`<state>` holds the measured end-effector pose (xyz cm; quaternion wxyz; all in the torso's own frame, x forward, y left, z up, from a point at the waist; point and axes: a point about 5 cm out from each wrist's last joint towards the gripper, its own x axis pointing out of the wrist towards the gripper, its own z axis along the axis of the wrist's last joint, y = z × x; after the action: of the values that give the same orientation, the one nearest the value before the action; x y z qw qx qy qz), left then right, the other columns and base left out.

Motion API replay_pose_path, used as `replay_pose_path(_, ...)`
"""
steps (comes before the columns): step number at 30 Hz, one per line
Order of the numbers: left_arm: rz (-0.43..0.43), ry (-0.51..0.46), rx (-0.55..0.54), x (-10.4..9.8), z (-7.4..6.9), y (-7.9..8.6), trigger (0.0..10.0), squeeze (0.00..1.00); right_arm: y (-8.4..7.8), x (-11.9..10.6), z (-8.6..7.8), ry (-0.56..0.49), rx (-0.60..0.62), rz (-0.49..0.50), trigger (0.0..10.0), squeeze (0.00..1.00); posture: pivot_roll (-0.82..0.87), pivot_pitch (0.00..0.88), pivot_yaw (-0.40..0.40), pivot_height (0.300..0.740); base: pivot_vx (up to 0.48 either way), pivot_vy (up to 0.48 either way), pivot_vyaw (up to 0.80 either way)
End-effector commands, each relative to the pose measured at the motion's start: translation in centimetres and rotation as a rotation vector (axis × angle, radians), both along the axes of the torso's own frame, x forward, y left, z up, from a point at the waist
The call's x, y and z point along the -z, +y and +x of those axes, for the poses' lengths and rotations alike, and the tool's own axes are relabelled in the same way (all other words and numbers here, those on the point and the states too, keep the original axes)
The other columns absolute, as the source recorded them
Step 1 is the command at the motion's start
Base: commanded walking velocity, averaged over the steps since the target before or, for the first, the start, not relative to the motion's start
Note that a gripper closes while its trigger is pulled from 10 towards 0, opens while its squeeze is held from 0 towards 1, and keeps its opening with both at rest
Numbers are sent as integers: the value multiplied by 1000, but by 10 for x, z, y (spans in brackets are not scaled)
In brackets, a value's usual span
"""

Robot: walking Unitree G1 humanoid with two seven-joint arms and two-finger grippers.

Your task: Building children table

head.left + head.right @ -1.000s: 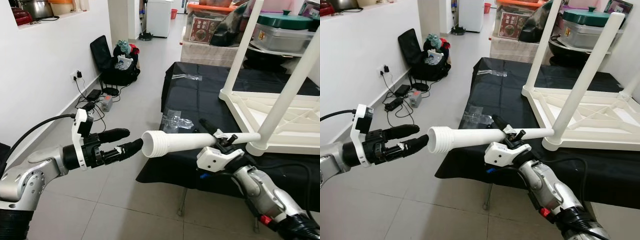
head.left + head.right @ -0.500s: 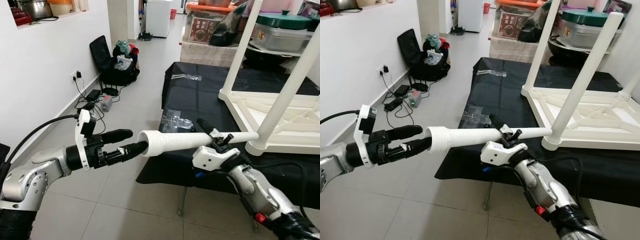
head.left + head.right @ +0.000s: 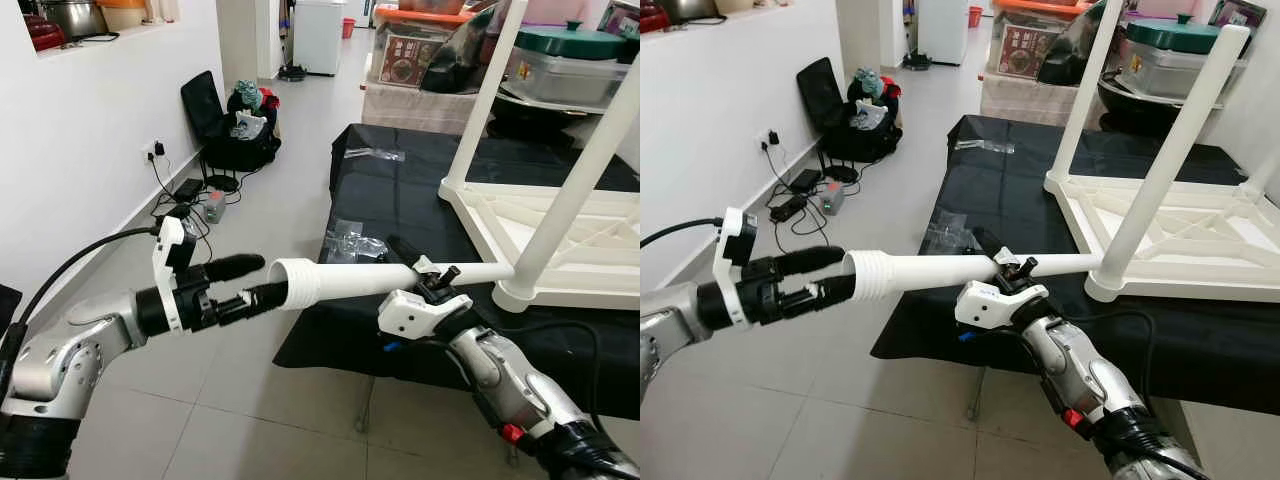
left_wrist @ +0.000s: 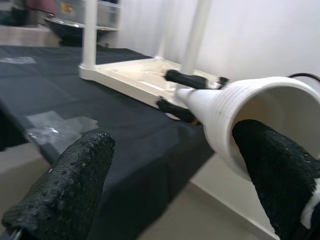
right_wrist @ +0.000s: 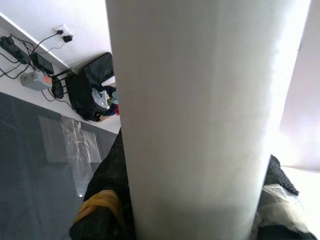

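Note:
A white table leg (image 3: pixel 360 280) with a ribbed hollow end lies level in the air beyond the edge of the black-covered table (image 3: pixel 400 200). My right gripper (image 3: pixel 421 268) is shut on the leg's middle; in the right wrist view the leg (image 5: pixel 200 120) sits between its fingers (image 5: pixel 105 200). My left gripper (image 3: pixel 265 280) is open at the ribbed end. One of its fingers (image 4: pixel 272 160) reaches into the hollow mouth (image 4: pixel 250 107); the other (image 4: pixel 75 175) stays outside, apart from the wall. The white children's table (image 3: pixel 560 215) lies upside down on the cloth with three legs (image 3: pixel 485 95) standing up.
Clear plastic bags (image 3: pixel 350 245) lie on the cloth near the table's edge. A black bag (image 3: pixel 225 130), a power strip and cables (image 3: pixel 190 195) sit on the tiled floor by the left wall. Boxes and a green-lidded pot (image 3: pixel 570 60) stand behind.
The leg and my left gripper have closed together. The lower left finger, which was only at the ribbed end's rim, now sits inside the hollow mouth. The right gripper keeps its hold.

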<state>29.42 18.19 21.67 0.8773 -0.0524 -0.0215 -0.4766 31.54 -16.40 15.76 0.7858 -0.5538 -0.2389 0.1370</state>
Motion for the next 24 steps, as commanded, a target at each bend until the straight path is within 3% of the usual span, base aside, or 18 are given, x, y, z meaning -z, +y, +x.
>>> replay_pose_path(1, 18, 23, -39, 8, 5, -1, 10000, 0, 8, 0, -3, -11, -31, 6, 0, 0, 79, 0, -58, 740, 0, 0, 0)
replay_pose_path(3, 27, 19, -96, 9, 12, -1, 10000, 0, 10, 0, -5, -13, -37, 12, 0, 0, 76, 0, -56, 740, 0, 0, 0)
replay_pose_path(8, 24, 17, -104, 9, 14, -2, 9804, 0, 11, 1, -5, -11, -38, 15, 0, 0, 75, 0, -55, 740, 0, 0, 0)
replay_pose_path(10, 16, 16, -90, 9, 13, -3, 3529, 0, 14, 2, -6, -7, -41, 21, 0, 0, 76, 0, -53, 740, 0, 0, 0)
replay_pose_path(11, 16, 16, -90, 9, 13, -3, 3529, 0, 14, 2, -6, -7, -41, 21, 0, 0, 76, 0, -53, 740, 0, 0, 0)
replay_pose_path(12, 11, 16, -79, 9, 13, -5, 196, 0, 16, 3, -6, -6, -44, 25, 0, 0, 76, 0, -53, 740, 0, 0, 0)
replay_pose_path(24, 10, 12, 9, 13, 11, -21, 0, 0, 21, 1, -5, -15, -52, 30, 0, 0, 69, 0, -52, 740, 0, 0, 0)
